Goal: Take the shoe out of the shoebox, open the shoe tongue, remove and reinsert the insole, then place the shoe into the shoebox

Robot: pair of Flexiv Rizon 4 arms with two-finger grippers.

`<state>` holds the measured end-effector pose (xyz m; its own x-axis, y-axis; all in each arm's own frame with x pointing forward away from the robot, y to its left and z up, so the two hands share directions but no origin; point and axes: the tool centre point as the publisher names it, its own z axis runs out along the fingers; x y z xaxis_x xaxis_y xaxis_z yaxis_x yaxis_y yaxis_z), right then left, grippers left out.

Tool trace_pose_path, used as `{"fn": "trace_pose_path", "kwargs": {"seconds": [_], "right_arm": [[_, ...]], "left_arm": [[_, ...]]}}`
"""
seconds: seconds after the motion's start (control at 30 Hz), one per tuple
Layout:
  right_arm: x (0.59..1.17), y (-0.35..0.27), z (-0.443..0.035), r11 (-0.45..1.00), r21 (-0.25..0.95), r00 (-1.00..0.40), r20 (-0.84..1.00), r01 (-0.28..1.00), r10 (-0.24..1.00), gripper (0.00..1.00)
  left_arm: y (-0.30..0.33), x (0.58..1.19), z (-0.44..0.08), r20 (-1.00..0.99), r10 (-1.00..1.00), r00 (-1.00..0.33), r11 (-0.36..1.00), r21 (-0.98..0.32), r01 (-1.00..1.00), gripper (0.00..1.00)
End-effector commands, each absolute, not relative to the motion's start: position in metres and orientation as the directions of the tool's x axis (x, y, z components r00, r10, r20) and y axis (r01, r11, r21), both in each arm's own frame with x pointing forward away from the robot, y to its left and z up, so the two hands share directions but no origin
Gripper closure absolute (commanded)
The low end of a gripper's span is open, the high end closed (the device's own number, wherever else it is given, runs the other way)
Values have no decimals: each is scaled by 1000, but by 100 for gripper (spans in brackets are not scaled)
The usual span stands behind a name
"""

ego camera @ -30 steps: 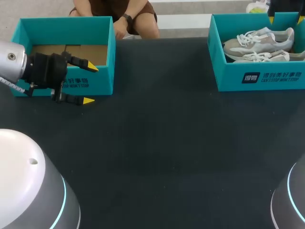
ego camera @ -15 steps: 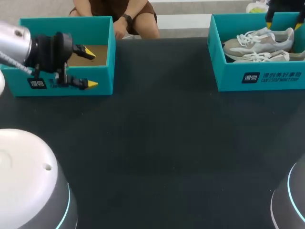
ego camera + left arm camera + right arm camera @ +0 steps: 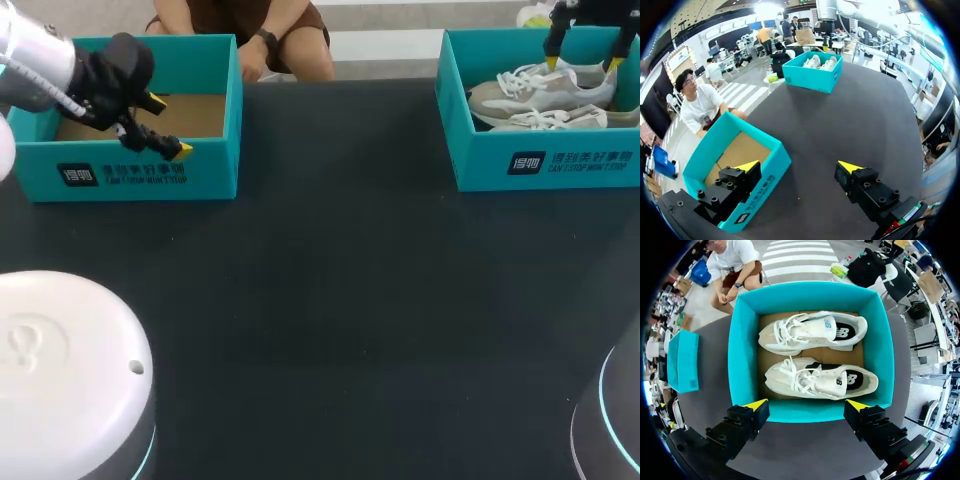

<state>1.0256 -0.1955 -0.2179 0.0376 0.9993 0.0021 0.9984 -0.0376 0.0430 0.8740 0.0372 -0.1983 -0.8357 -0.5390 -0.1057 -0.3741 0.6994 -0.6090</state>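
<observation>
Teal card makes up both boxes on the dark worktop. The right shoebox holds two pale shoes side by side, soles down on the brown liner, toes pointing the same way and laces up, which leaves their tongues and openings easy to reach from above. So the task's shoe lies in the shoebox now, and that fits either a pair waiting to be lifted out or one already put back with the insole in; these views cannot settle which. The right pincer hangs above the box's near wall with its yellow tips wide apart and nothing between them, a stance suited to coming down over a shoe. The left pincer, also spread and holding nothing, sits over the front wall of the other box, whose brown floor shows bare, well apart from the shoes and out of the right arm's way.
</observation>
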Motion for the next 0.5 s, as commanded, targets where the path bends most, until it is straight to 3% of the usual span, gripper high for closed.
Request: {"fn": "trace_pose_path", "kwargs": {"seconds": [0.03, 0.4, 0.5], "right_arm": [[1024, -195, -215, -40, 49, 40, 1, 998, 999, 0], [1024, -195, -215, -40, 49, 40, 1, 998, 999, 0], [1025, -195, -215, -28, 60, 28, 1, 998, 1000, 0]], "left_arm": [[32, 869, -197, -210, -957, -199, 257, -297, -920, 0], [32, 869, -197, -210, -957, -199, 257, -297, -920, 0], [37, 869, -192, -151, -980, -127, 161, -236, -958, 0]]}}
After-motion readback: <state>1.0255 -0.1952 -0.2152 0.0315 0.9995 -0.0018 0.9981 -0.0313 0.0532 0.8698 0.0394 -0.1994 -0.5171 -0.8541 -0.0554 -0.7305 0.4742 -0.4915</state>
